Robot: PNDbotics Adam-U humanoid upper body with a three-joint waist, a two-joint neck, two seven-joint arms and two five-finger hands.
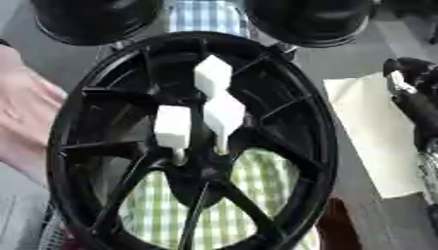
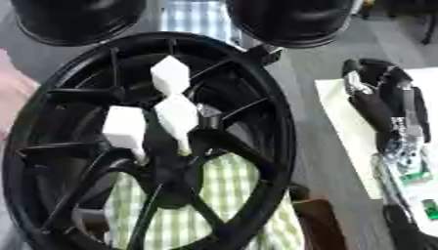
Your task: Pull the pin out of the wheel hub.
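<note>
**Wheel hub held close, white parts at centre**

A large black spoked plastic wheel hub (image 1: 192,141) fills the view, standing upright over a green-checked cloth (image 1: 171,215). White faceted block-shaped pieces (image 1: 221,110) sit against its centre; the pin cannot be told apart. The right hand (image 2: 385,105) shows at the right edge, over pale paper (image 1: 372,132); its finger state cannot be told.
</note>
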